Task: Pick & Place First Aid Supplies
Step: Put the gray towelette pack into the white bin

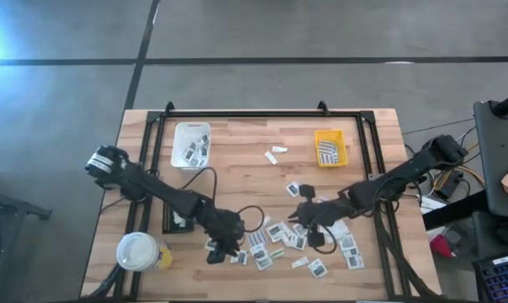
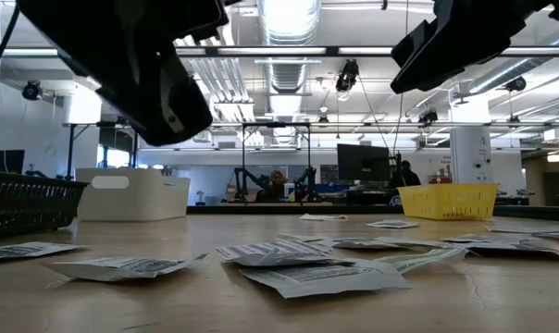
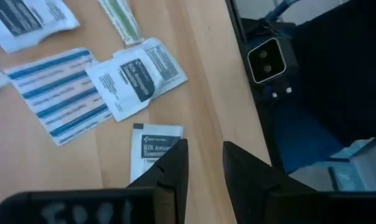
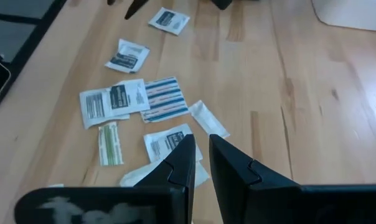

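Open bare wood across the desk [image 1: 246, 156] middle, between the white tray [image 1: 191, 144] at far left and the yellow tray [image 1: 330, 147] at far right; only two small white pieces [image 1: 274, 156] lying there. Near edge crowded: scattered flat packets [image 1: 275, 240] from centre to right, no clear strip among them. Left claw [image 1: 216, 251] and right claw [image 1: 306, 220] both low over that scatter, arms slanting in from either side. Near left corner blocked by the white-topped yellow cup [image 1: 140, 251] and a black tray [image 1: 177, 220].
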Motion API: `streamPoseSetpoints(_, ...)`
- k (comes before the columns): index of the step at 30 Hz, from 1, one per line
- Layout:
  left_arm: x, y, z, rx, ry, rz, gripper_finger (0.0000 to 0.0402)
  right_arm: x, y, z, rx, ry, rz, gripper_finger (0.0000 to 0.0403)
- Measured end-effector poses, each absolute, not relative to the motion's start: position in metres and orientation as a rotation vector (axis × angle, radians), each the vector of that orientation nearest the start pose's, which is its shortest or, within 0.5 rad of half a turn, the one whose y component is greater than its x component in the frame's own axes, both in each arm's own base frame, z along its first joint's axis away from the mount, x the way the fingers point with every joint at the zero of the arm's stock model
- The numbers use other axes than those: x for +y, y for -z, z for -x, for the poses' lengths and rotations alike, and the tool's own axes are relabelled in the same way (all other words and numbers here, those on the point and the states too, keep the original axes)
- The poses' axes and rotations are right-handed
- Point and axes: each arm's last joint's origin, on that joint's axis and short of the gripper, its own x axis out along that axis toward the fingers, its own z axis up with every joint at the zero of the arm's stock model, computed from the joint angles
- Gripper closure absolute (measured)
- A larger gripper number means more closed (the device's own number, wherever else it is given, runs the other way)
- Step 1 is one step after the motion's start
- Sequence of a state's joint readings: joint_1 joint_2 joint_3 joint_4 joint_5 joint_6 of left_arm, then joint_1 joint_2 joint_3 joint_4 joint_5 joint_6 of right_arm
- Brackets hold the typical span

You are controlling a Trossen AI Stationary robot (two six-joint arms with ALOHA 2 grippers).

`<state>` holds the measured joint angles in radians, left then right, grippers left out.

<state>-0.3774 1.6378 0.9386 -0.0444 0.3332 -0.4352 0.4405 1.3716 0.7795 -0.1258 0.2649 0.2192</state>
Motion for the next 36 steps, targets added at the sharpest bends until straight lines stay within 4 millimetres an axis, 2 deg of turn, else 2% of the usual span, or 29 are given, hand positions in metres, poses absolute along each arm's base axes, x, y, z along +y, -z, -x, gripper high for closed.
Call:
streamPoseSetpoints(7,-0.138,-0.169,-0.317,0.915,0.55,0.409,0.0309,0.113,-0.203,-0.257,0.716,-0.089,0.051,0.0359)
streamPoseSetpoints(16,-0.139,-0.141,-0.32,1.023,0.536,0.443,0.0309,0.114,-0.196,-0.26,0.735,-0.072,0.068,0.036)
streamPoseSetpoints(26,-0.129,-0.133,-0.322,1.075,0.48,0.461,0.0309,0.113,-0.197,-0.26,0.724,-0.043,0.093,0.036)
streamPoseSetpoints(36,-0.106,-0.128,-0.322,1.138,0.216,0.498,0.031,0.113,-0.197,-0.26,0.723,-0.044,0.093,0.036)
